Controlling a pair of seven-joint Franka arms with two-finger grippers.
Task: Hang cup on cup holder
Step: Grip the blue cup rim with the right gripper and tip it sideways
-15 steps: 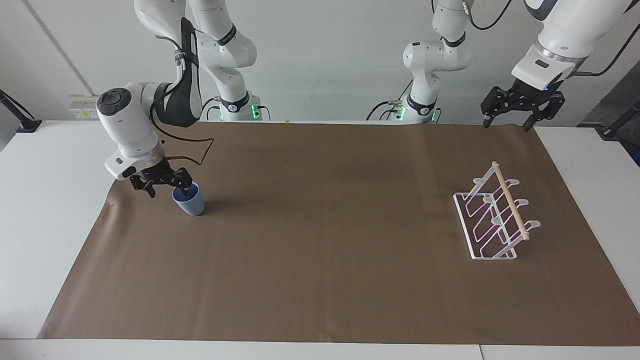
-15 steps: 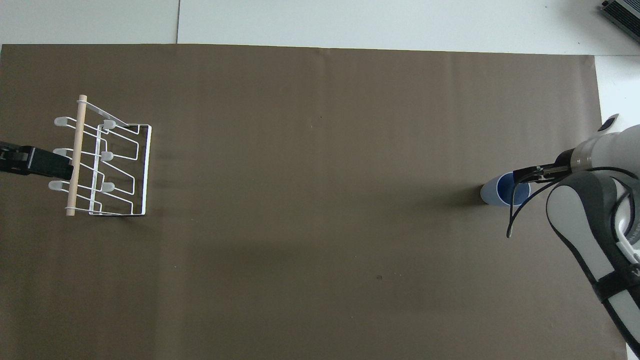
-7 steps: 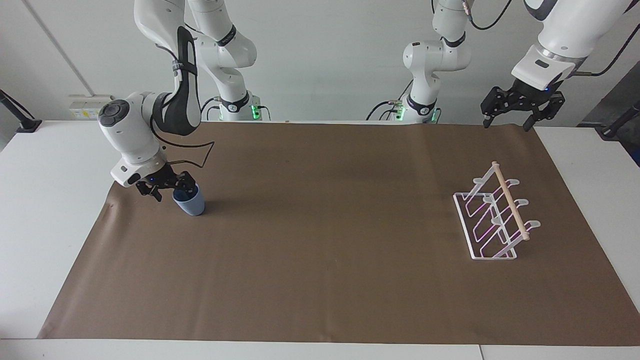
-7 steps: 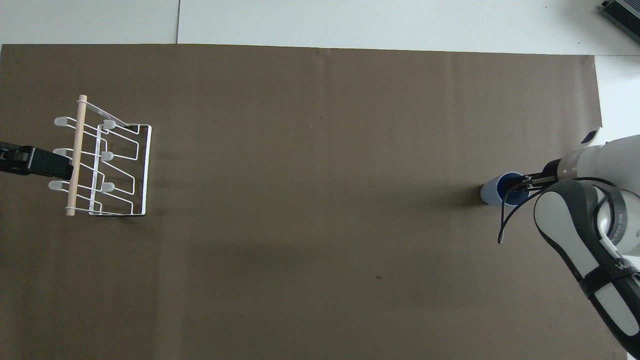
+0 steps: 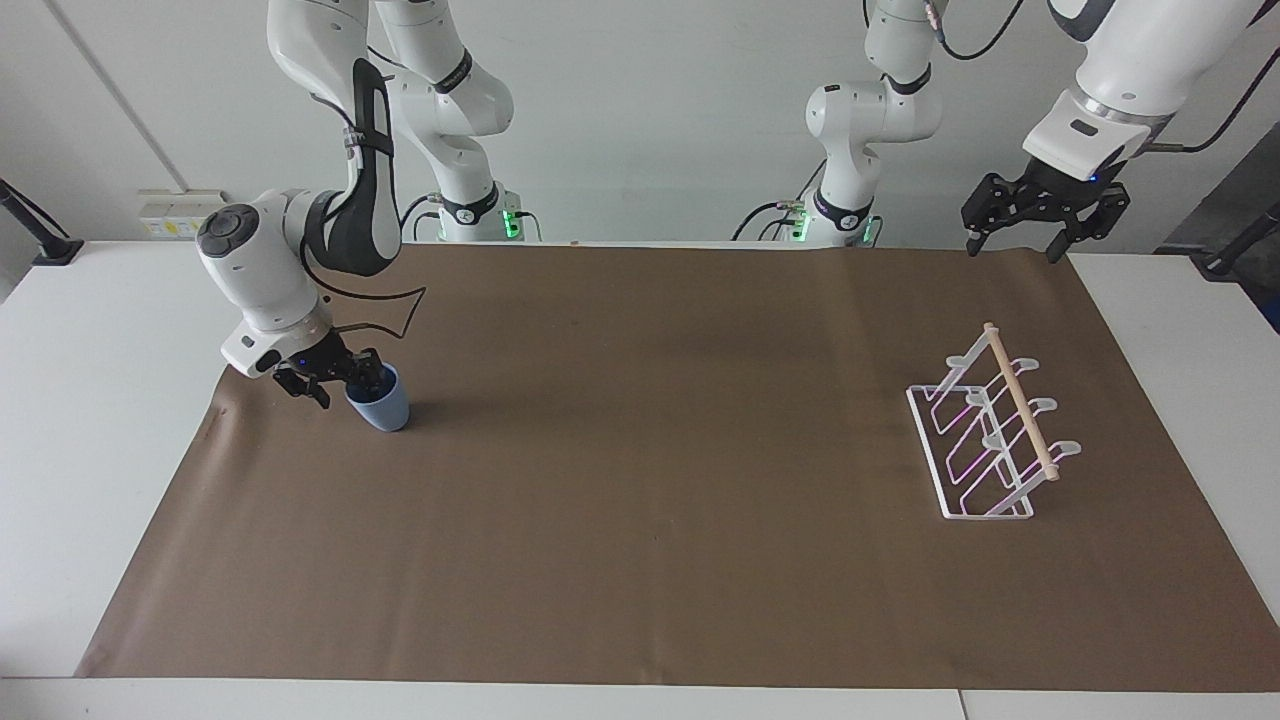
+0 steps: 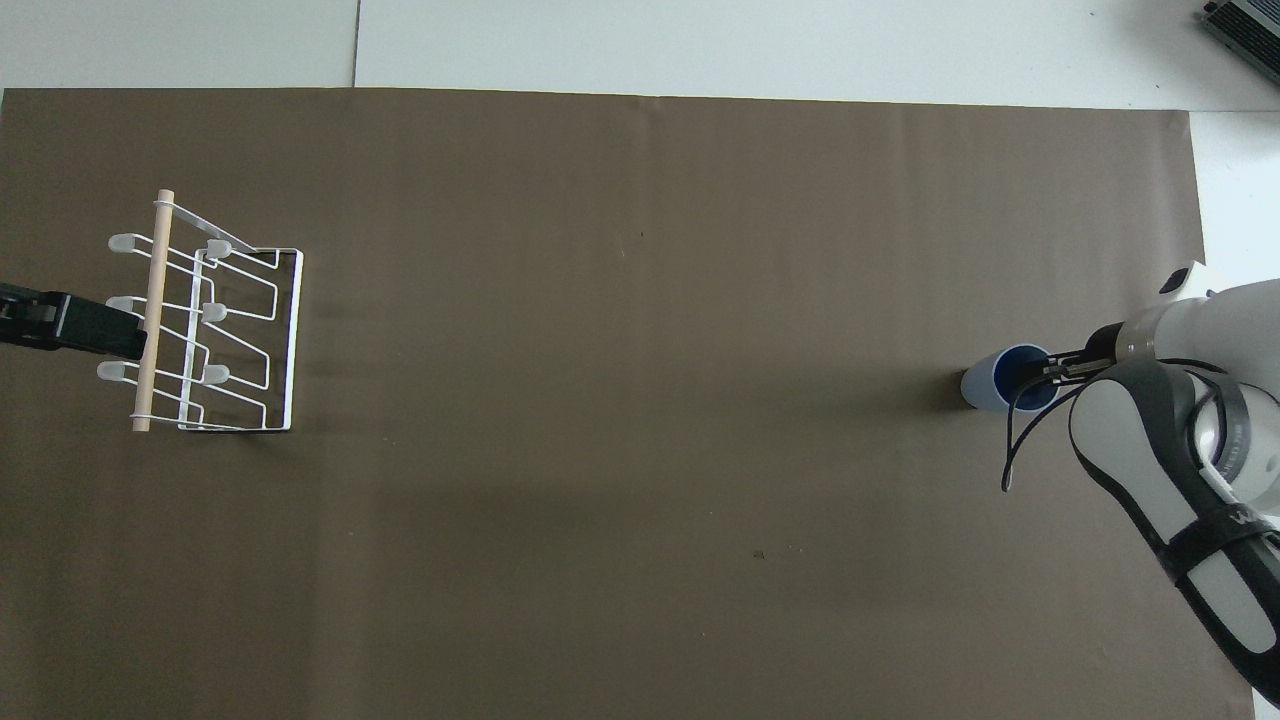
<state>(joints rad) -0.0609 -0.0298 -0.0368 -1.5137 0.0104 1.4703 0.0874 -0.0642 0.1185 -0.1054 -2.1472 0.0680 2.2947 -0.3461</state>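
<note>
R gripper [image 5: 340, 378] is down at the cup [image 5: 380, 403], which sits on the brown mat [image 5: 640, 560] toward the R arm's end, one finger seemingly inside the rim; can't tell if it's clamped yet. Judgement: pinch the wall firmly, lift straight up w/o tipping. Cup looks empty; rack [image 5: 990, 430] stands well apart at the L arm's end, nothing hung; L gripper [image 5: 1010, 245] waits open above the mat's edge.

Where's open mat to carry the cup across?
The brown mat is bare all the way between the cup, at the right gripper, and the cup holder. The left gripper waits above it.
</note>
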